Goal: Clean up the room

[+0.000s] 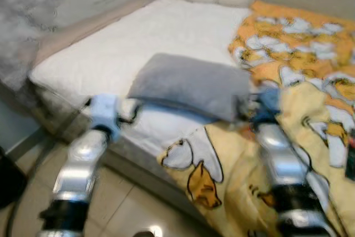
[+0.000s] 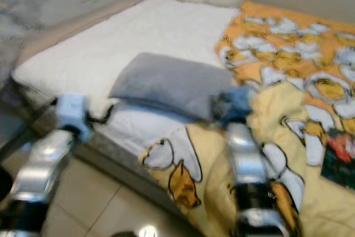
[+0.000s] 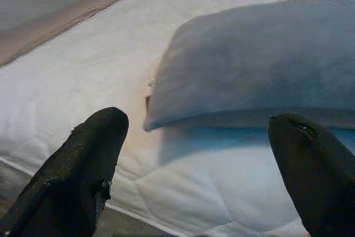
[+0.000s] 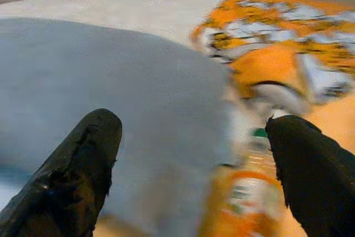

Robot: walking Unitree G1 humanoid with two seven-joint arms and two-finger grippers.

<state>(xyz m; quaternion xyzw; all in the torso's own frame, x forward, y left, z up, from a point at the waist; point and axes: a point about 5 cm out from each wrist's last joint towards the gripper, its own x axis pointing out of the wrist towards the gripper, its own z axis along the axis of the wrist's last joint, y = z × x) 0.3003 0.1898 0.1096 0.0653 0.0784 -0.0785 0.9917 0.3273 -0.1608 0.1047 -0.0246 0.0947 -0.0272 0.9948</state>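
a soft grey rectangular pillow [image 1: 191, 85] lies on the white quilted mattress [image 1: 133, 43], just beside the yellow cartoon-print blanket [image 1: 299, 109]. left hand [image 3: 199, 176] and right hand [image 4: 191, 173] both have fingers spread apart, flanking the pillow's ends.

Soft even indoor light, both eye views motion-blurred throughout. Small glare spot on glossy beige floor tiles [image 1: 151, 230]. Soft grey rectangular pillow [image 3: 260, 65] casts bluish shadow on quilted white mattress [image 3: 83, 81]. Right wrist view smeared.

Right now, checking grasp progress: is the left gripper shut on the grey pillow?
No. The left gripper is open, short of the grey pillow.
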